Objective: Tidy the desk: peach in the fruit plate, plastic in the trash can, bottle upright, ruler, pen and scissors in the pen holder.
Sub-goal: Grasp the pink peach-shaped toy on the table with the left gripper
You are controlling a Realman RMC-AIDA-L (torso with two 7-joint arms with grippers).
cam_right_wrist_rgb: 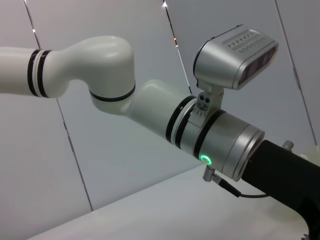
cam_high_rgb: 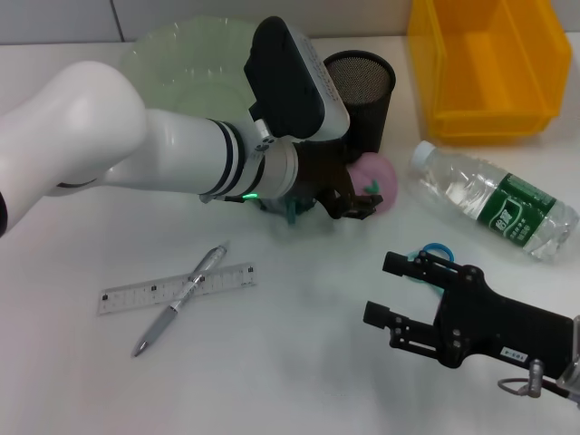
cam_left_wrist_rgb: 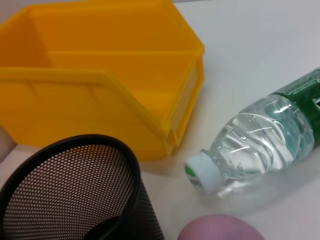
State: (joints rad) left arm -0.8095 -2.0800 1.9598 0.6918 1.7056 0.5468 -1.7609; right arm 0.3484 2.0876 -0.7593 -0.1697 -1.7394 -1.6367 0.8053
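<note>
A pink peach (cam_high_rgb: 382,178) lies on the table in front of the black mesh pen holder (cam_high_rgb: 361,89); its top shows in the left wrist view (cam_left_wrist_rgb: 220,228). My left gripper (cam_high_rgb: 355,194) is open at the peach's left side, its fingertips right by it. A clear bottle (cam_high_rgb: 494,201) with a green label lies on its side at the right; it also shows in the left wrist view (cam_left_wrist_rgb: 260,137). A ruler (cam_high_rgb: 177,287) and a pen (cam_high_rgb: 181,294) lie crossed at the front left. Blue-handled scissors (cam_high_rgb: 437,250) lie partly hidden behind my open, empty right gripper (cam_high_rgb: 391,290). The bottle is plastic.
A pale green fruit plate (cam_high_rgb: 181,59) stands at the back, partly behind my left arm. A yellow bin (cam_high_rgb: 489,63) stands at the back right, next to the pen holder (cam_left_wrist_rgb: 75,190) in the left wrist view (cam_left_wrist_rgb: 100,90). The right wrist view shows only my left arm (cam_right_wrist_rgb: 150,110).
</note>
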